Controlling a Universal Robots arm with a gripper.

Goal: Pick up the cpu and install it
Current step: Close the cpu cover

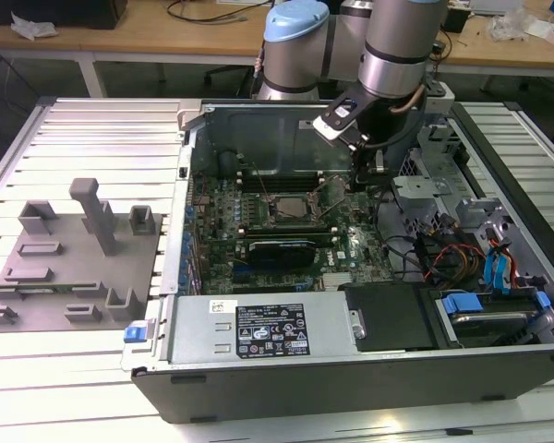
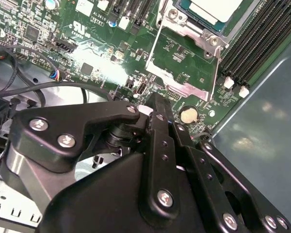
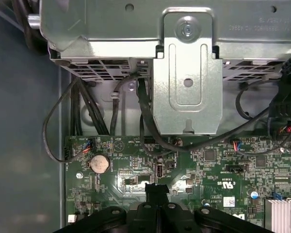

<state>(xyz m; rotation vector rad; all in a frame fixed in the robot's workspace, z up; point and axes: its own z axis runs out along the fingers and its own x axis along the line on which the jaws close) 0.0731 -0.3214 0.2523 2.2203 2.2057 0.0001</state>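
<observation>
The cpu [image 1: 293, 209], a flat square chip with a silvery top, lies in the black socket in the middle of the green motherboard [image 1: 351, 245]. It also shows at the picture's edge in the second wrist view [image 2: 211, 7]. The socket's metal load plate [image 2: 184, 63] stands swung open beside it. My gripper [image 1: 362, 182] hangs just above the board, on the exterior view's right of the socket and apart from the chip. Its black fingers [image 2: 157, 114] are shut together with nothing between them, and the fingertips [image 3: 156, 190] point at the board near a coin battery [image 3: 99, 163].
The open computer case [image 1: 351, 369] holds a power supply [image 1: 268, 328], a metal drive bracket [image 3: 186, 82], black cables [image 3: 145, 121] and memory slots [image 2: 252, 48]. A grey fixture plate with blocks [image 1: 74, 268] lies on the slatted table on the exterior view's left.
</observation>
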